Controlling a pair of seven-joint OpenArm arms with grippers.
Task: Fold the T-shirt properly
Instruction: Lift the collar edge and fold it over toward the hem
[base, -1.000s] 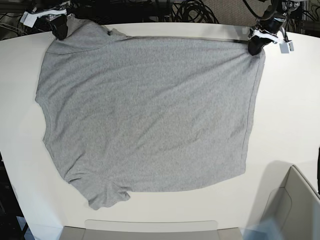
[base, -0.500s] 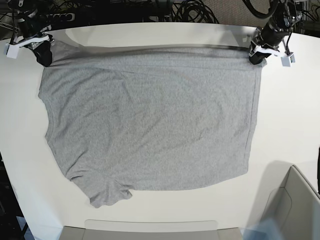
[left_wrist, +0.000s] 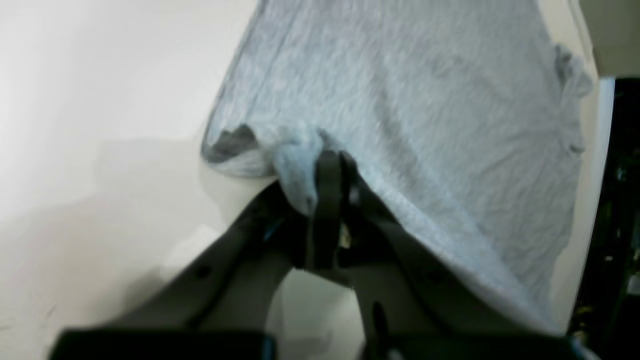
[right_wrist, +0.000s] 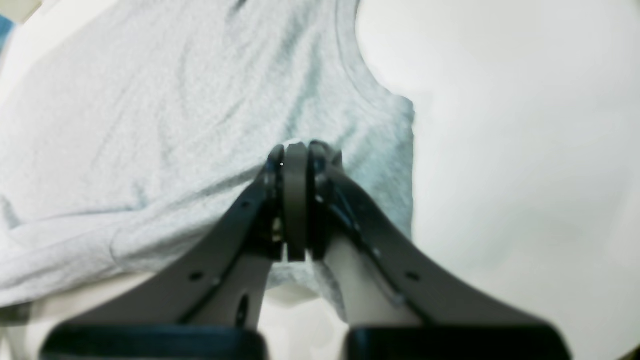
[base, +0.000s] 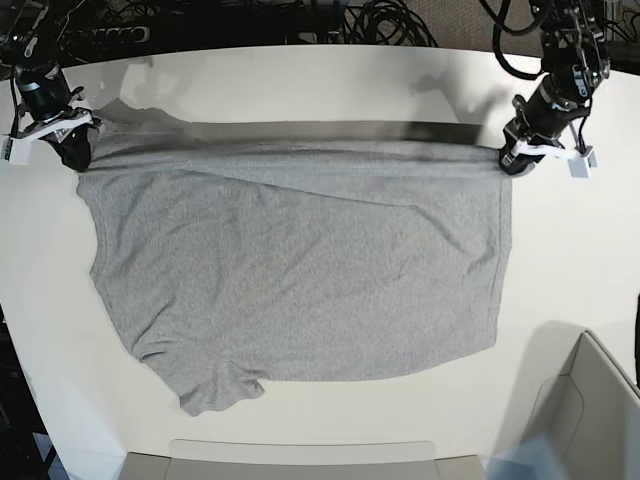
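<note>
Jaws of both grippers, left (base: 510, 160) and right (base: 72, 152), are clamping the far corners of the T-shirt (base: 300, 270), which is lying plain side up on the white desk (base: 570, 260), far edge lifted taut.

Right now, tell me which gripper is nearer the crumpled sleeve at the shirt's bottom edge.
Right. The right gripper clamps the T-shirt corner on the same side as the crumpled sleeve. The left gripper clamps the opposite corner, diagonally across the shirt from it.
</note>
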